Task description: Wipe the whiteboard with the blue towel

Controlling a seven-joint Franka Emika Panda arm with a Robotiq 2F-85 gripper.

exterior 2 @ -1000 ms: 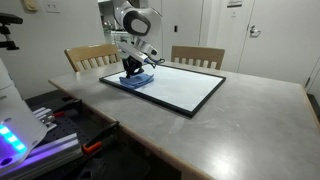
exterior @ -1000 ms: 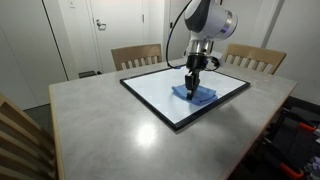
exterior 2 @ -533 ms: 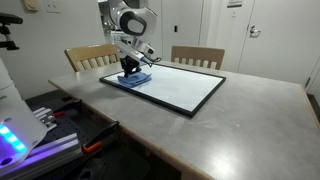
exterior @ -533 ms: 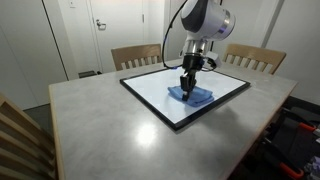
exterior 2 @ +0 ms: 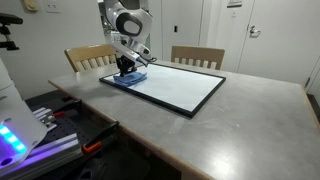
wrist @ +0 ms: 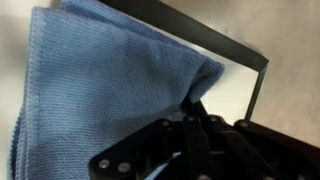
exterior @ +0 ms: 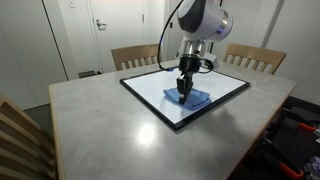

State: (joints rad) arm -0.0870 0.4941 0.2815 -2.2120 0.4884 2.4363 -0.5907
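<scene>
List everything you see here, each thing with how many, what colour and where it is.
table: one, grey, fills the middle of both exterior views
whiteboard: one, white with a thin black frame, flat on the table
blue towel: one, light blue, lying on the whiteboard under the gripper
wooden chairs: three, light brown, two at the table's far side, one at the near corner
doors: white, in the back wall, count unclear
robot arm: one, white and black, reaching down over the whiteboard
gripper: one, black, fingers closed on a fold of the towel
</scene>
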